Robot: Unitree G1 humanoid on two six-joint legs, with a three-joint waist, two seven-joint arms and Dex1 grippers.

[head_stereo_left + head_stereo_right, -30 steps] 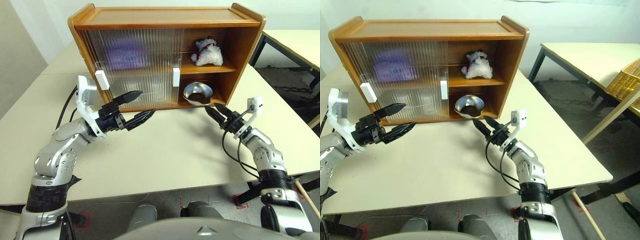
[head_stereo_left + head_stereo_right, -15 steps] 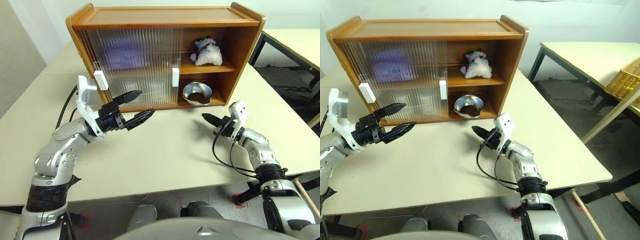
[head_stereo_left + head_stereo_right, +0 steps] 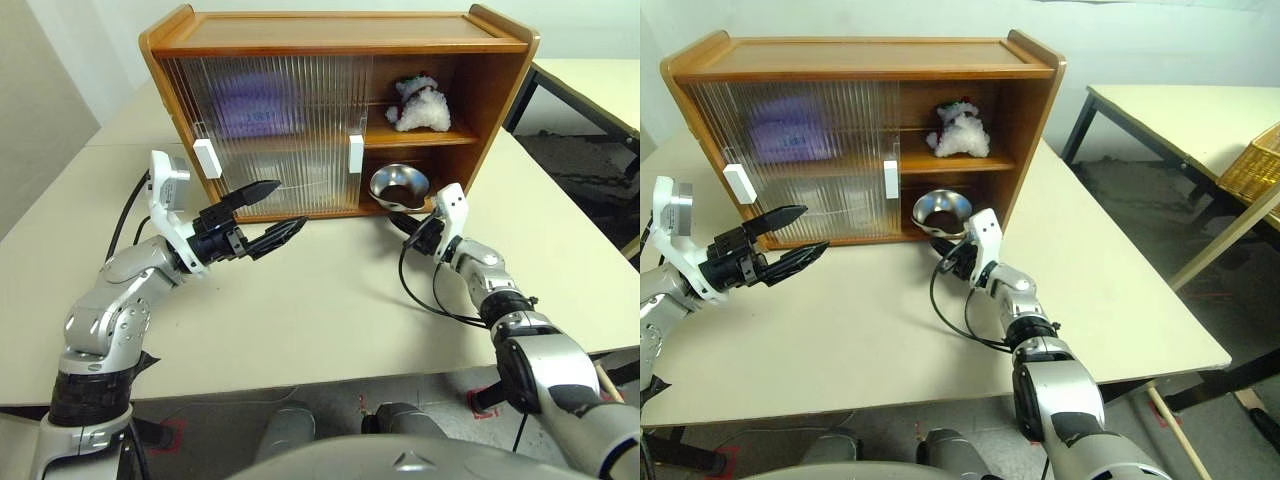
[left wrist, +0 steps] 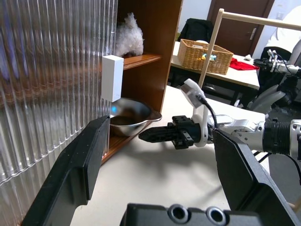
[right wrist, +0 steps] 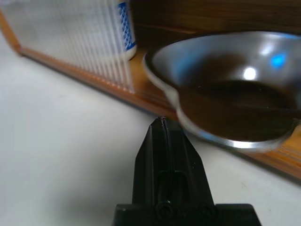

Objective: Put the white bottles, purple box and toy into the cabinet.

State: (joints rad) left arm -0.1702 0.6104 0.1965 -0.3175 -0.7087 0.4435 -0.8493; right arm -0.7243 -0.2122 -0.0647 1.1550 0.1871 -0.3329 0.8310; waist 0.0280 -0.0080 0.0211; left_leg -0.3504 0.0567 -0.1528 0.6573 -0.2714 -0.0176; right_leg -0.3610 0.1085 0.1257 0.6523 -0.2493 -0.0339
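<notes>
Presently noted right gripper (image 3: 400,221) pinched fully closed, holding nothing, tips low over table (image 3: 330,310) just short of steel bowl (image 3: 398,186). Saw bowl directly ahead of those tips, tilted, on lower shelf of cabinet (image 3: 340,40), rim jutting slightly past shelf edge. Found toy (image 3: 418,106) above and beyond right gripper, on upper shelf in uncovered section. Recorded left gripper (image 3: 268,211) spread wide and empty, aimed toward cabinet front, just short of ribbed sliding doors (image 3: 270,130). Made out purple box (image 3: 250,103) as blurred lavender patch behind door, above and ahead of left gripper. Spotted one white bottle (image 5: 126,29) behind door edge on lower shelf, beside bowl; could not tell second bottle's place. Logged white handles (image 3: 355,154) on doors.
</notes>
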